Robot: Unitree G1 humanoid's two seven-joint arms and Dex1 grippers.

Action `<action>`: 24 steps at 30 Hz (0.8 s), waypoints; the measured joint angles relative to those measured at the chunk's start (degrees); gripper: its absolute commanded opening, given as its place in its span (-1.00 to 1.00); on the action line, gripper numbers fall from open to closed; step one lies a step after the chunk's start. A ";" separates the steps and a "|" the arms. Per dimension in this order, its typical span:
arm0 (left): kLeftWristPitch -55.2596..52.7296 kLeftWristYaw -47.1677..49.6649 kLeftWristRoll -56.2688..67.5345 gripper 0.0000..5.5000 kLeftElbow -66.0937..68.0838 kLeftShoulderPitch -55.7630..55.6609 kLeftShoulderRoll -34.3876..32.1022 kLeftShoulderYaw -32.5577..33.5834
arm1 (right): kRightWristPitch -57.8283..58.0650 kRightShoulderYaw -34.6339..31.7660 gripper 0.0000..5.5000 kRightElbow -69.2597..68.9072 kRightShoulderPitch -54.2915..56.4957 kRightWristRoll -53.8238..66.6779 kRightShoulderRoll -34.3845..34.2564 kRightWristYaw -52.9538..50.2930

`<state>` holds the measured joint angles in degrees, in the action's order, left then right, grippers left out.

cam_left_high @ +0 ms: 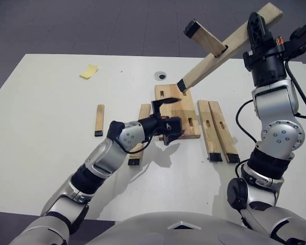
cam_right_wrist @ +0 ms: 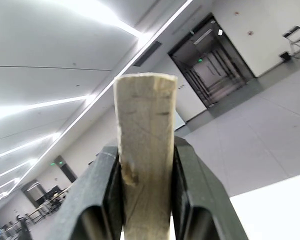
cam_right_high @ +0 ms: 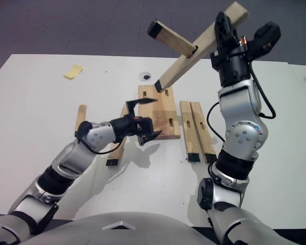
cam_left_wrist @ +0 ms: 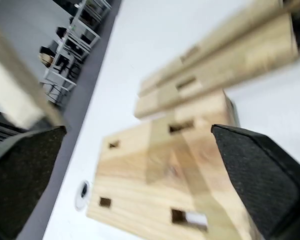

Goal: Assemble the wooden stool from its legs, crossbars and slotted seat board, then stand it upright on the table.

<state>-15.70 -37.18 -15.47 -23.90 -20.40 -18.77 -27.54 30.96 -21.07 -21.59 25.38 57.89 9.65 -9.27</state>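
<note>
ITEM: stool assembly on a white table (cam_left_high: 51,102); progress judged early.

JOINED: one long pale wooden leg with a black foot cap (cam_left_high: 219,53), held aloft at a slant over the table's far right; one shorter pale crossbar with a black end (cam_left_high: 205,37) seated in its slot and jutting up to the left; no other joint visible.

RIGHT GRIPPER (cam_left_high: 256,24): jaws pinching the raised leg near its upper end; the right wrist view shows the wood clamped between both fingers (cam_right_wrist: 190,200).

LEFT GRIPPER (cam_left_high: 177,117): jaws spread wide and holding nothing; poised over the near left part of the seat board; not in contact with the board.

LOOSE PARTS: flat pale wooden seat board with rectangular slots (cam_left_high: 188,112), lying at mid-table with no leg fitted; inner loose slotted leg (cam_left_high: 208,127) and outer loose slotted leg (cam_left_high: 224,130), side by side just right of the board; short pale bar with a black end (cam_left_high: 99,120), well apart to the left; another pale bar (cam_left_high: 144,109), partly behind the left forearm, leg or crossbar not clear.

OUTSTANDING, as judged: remaining legs and crossbars to be joined; legs to be set into the seat board's slots; stool to be stood upright.

OTHER: yellow paper scrap (cam_left_high: 89,71); round table port (cam_left_high: 161,76).
</note>
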 measured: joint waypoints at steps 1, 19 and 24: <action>-3.76 -0.11 3.88 0.96 -3.34 -0.31 1.66 3.21 | -0.01 -0.15 -0.64 -1.14 -1.32 0.04 -0.01 -0.23; -22.22 31.76 35.40 0.96 0.71 -4.95 23.18 48.16 | -6.94 3.10 -0.64 -4.38 -20.61 -11.42 -2.79 5.15; -20.32 33.71 35.48 0.96 2.13 -4.82 24.25 45.60 | -9.33 3.67 -0.64 -3.77 -21.27 -13.36 -3.15 6.41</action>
<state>-36.02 -3.47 20.01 -21.77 -25.23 5.48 18.05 21.63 -17.40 -25.36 4.10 44.52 6.51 -2.87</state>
